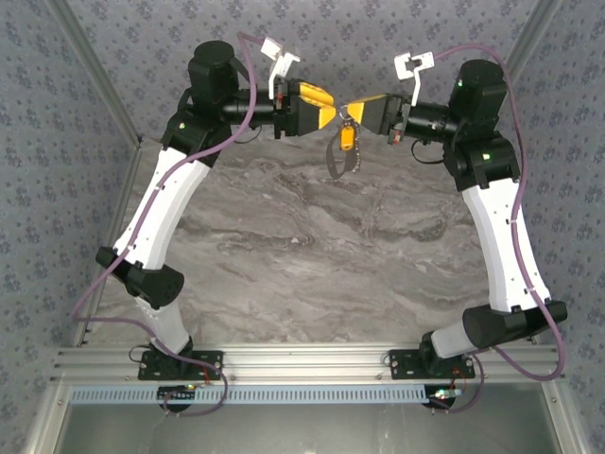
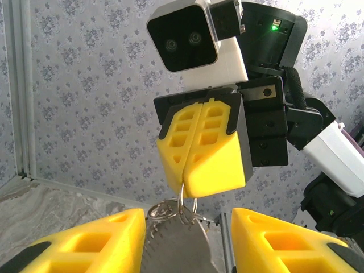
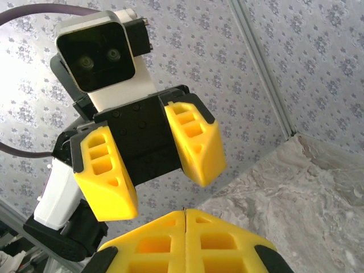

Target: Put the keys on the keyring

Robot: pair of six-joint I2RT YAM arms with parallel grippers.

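Above the marble table [image 1: 302, 255], at its far end, both tools meet in mid-air. The right gripper [image 2: 190, 183] is clenched on the keyring [image 2: 183, 200]; the keys [image 1: 347, 138] dangle just beneath. The left gripper [image 3: 164, 193] is released, jaws wide, facing it. Risk: an edge pinch only, so a nudge from the left fingers [image 3: 105, 182] could twist the ring free. Cannot tell whether the orange piece is already threaded; the hanging metal is cut off in the left wrist view.

My left claw [image 1: 331, 105] and right claw [image 1: 354, 107] are yellow-fingered, black-bodied. Oblong key [image 1: 347, 138] yellow-orange, beaded metal keyring [image 1: 337, 163] grey, marbled table [image 1: 284, 241] grey-veined, wallpaper [image 1: 85, 104] blue-grey floral.
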